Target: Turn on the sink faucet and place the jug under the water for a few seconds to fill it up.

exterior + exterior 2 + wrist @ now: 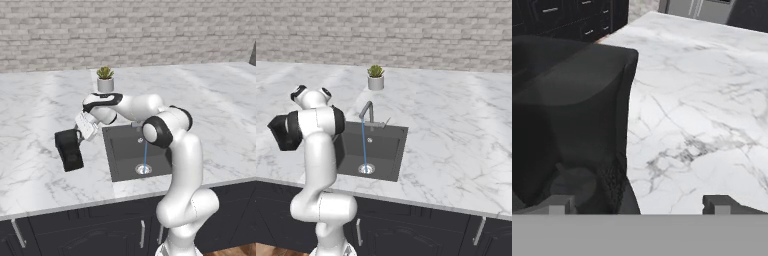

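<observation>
The black boxy jug (69, 151) is over the marble counter just left of the sink (122, 150) and looks slightly tilted. My gripper (79, 136) is at its upper right side. In the hand view the jug (572, 125) looms large on the left. My gripper (638, 205) is open, its fingertips wide apart with the jug's side wall between them. The grey faucet (367, 111) runs: a thin blue stream of water (363, 145) falls to the round drain (366, 169) in the sink (388, 150). The water (145, 152) also shows beside my arm.
A white pot with a green plant (105, 80) stands behind the sink. The marble counter (220, 110) stretches wide to both sides, with a brick wall behind. Dark cabinets (75, 232) run below the front edge. My arm's elbow hangs over the sink's right part.
</observation>
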Controlling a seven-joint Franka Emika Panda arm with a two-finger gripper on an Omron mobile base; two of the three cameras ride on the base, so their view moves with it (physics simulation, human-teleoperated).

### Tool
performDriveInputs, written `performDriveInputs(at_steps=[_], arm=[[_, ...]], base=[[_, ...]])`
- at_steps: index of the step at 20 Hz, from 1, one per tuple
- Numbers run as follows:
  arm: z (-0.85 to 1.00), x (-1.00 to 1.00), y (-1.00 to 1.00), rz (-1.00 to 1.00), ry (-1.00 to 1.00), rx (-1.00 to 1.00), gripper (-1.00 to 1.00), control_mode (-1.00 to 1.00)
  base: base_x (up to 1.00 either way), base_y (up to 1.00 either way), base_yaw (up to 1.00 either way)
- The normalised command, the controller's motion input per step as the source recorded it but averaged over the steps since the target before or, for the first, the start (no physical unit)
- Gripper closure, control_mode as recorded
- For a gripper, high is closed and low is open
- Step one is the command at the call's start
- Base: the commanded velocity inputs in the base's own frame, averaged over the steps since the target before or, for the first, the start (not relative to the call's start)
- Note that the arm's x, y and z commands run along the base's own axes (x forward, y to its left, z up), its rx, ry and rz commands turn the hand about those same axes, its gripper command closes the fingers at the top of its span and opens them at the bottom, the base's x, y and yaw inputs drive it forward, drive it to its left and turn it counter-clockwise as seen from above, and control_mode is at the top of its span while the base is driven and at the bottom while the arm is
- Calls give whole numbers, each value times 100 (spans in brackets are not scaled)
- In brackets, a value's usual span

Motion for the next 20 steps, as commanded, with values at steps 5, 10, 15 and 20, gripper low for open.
performDriveInputs(at_steps=[5,10,15,20], arm=[[-24,-33,9,0,0,0,100,-100],[-23,-33,2,0,0,0,100,-100],[-18,-33,0,0,0,0,100,-100],[-2,-38,0,-1,-2,1,100,-100]], base=[[0,0,0],[0,0,0],[0,0,0],[0,0,0]])
